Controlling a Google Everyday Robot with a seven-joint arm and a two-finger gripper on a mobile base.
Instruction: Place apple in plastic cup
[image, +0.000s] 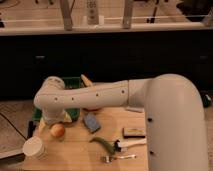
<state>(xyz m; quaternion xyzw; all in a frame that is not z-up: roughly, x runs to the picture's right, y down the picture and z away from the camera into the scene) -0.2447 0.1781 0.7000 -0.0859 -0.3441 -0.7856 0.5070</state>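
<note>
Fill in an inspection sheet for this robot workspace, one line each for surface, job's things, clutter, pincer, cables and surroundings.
Surface: wooden table.
Job's things: apple on the table near its left end; plastic cup upright at the front-left corner, apart from the apple.
Clutter: green bin, blue sponge, curved green vegetable, fork, dark block, white-handled tool.
Pincer: pincer at the arm's end, just above the apple.
Cables: dark cable on the floor, left.
Surroundings: dark counter front behind the table.

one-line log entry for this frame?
phase: approach | hand: over the table's left end, right above apple | apple: on table | plastic cup: upright, front-left of apple, empty-handed
</note>
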